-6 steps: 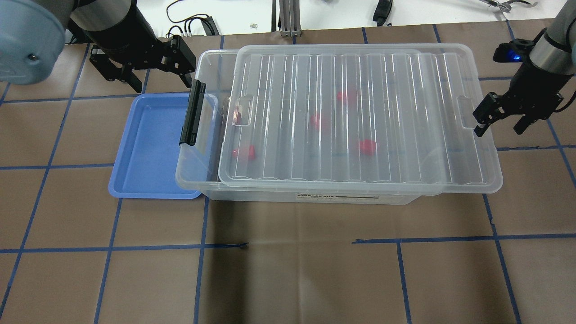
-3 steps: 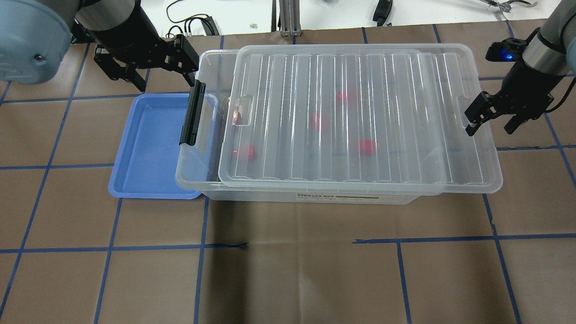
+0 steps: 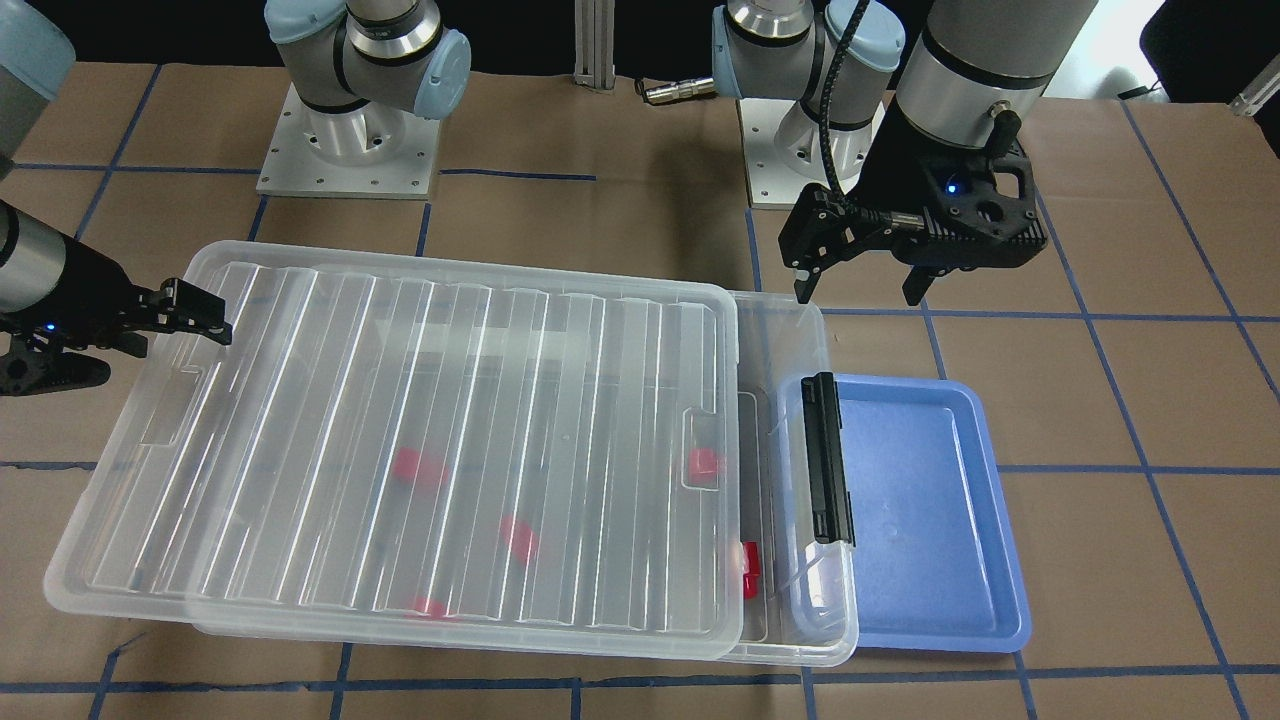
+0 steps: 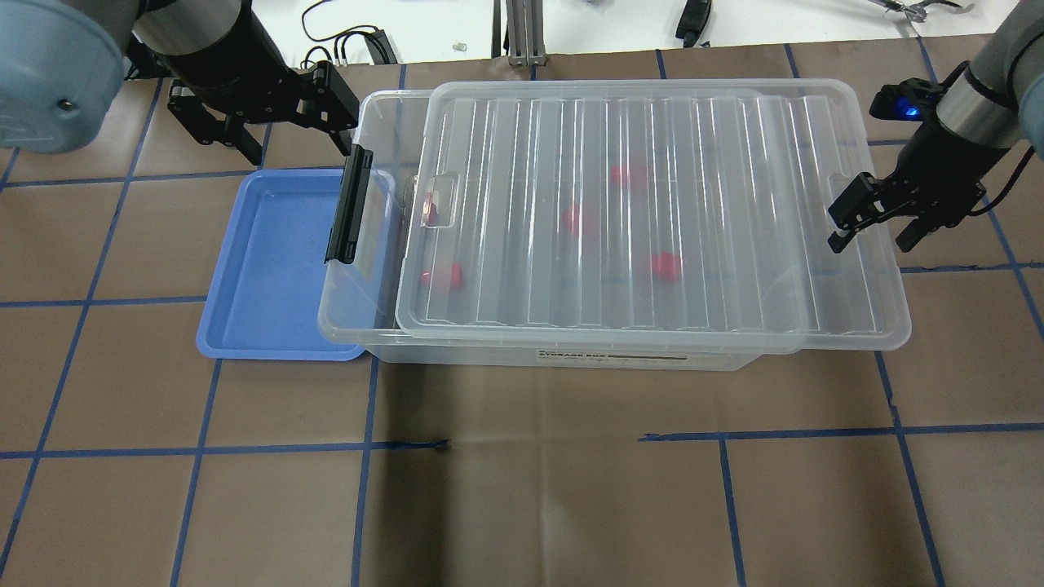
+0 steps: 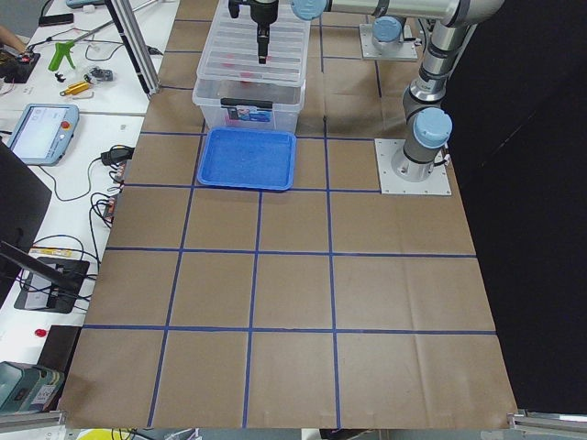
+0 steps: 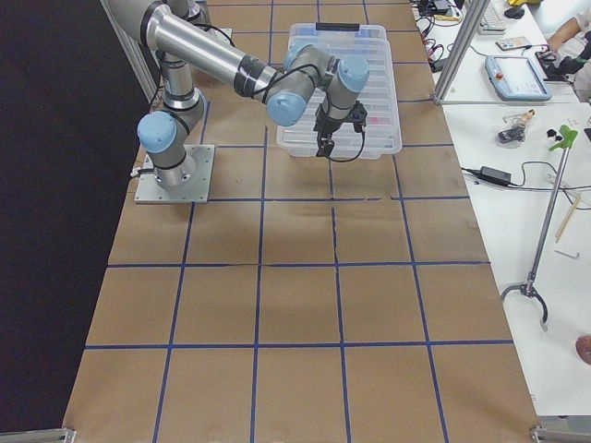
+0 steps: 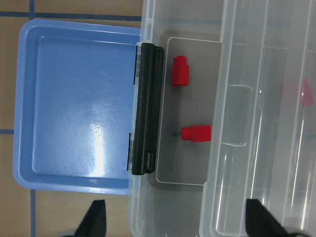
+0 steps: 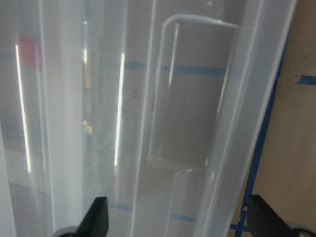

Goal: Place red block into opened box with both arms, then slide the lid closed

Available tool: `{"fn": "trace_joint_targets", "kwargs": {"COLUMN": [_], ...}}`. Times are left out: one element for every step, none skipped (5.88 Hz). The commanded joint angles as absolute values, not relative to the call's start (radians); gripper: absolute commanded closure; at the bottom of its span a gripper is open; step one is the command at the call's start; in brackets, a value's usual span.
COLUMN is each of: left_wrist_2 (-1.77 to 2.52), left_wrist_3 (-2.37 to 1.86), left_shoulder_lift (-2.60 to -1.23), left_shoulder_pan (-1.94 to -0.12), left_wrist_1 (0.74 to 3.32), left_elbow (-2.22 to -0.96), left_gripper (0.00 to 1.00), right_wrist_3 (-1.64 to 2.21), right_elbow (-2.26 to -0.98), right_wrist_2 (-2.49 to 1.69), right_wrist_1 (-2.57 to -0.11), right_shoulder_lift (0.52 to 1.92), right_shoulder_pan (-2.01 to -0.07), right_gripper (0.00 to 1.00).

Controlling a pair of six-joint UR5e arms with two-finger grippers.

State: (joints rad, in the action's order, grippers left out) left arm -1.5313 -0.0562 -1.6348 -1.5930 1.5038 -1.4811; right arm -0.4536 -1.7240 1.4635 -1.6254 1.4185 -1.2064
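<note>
The clear box (image 4: pixel 489 356) stands mid-table with its black latch (image 4: pixel 349 204) at the left end. The ribbed lid (image 4: pixel 734 204) lies on it, shifted right, so a strip by the latch is uncovered. Several red blocks lie inside; two (image 7: pixel 180 70) (image 7: pixel 196 133) are in the uncovered strip and others such as (image 4: pixel 667 267) are under the lid. My left gripper (image 4: pixel 289 143) hangs open and empty above the box's far-left corner (image 3: pixel 790 330). My right gripper (image 4: pixel 871 240) is open over the lid's right end, with the tab recess (image 8: pixel 192 94) between its fingers (image 8: pixel 96 217).
A shallow blue tray (image 4: pixel 269 269) lies against the box's latch end, partly under it. An aluminium post (image 4: pixel 522 33) and cables stand at the far table edge. Brown paper with a blue tape grid covers the table; both arm bases (image 3: pixel 350 140) are on the near side of the box.
My right gripper has moved left, from beside the lid's right edge to over its tab recess. The left gripper has barely shifted. Box, lid and blocks have stayed put.
</note>
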Motion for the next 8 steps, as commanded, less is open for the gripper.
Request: {"fn": "trace_joint_targets", "kwargs": {"left_wrist_2": [-1.532, -1.532, -1.532, -1.531, -1.532, -1.531, -1.531, -1.531], "left_wrist_3": [-0.055, -0.057, -0.055, -0.034, -0.032, -0.032, -0.032, -0.032], "left_shoulder_lift": [-1.635, -1.646, -1.637, -1.635, -1.635, -1.635, -1.635, -1.635], "left_shoulder_pan": [-1.591, -1.598, -1.598, -1.591, -1.591, -1.591, -1.591, -1.589], "left_wrist_1": [1.505, 1.503, 1.505, 1.505, 1.505, 1.505, 1.505, 1.505], "left_elbow": [-1.482, -1.480, -1.485, -1.485, -1.485, -1.485, -1.485, -1.485], "left_gripper": [0.01, 0.01, 0.01, 0.01, 0.01, 0.01, 0.01, 0.01], "right_wrist_3": [-0.428, -0.370, -0.345, -0.338, -0.334, -0.334, -0.334, -0.331], "right_elbow": [-1.732, -1.732, -1.732, -1.730, -1.720, -1.715, -1.689, -1.646], "right_wrist_2": [1.409, 1.407, 1.405, 1.393, 1.403, 1.419, 1.452, 1.477], "right_wrist_1": [-1.626, -1.626, -1.626, -1.626, -1.626, -1.629, -1.628, -1.625], "right_shoulder_lift": [1.428, 1.436, 1.442, 1.443, 1.453, 1.489, 1.503, 1.509], "right_shoulder_pan": [-1.250, -1.296, -1.317, -1.330, -1.341, -1.345, -1.345, -1.350], "right_gripper": [0.00, 0.00, 0.00, 0.00, 0.00, 0.00, 0.00, 0.00]}}
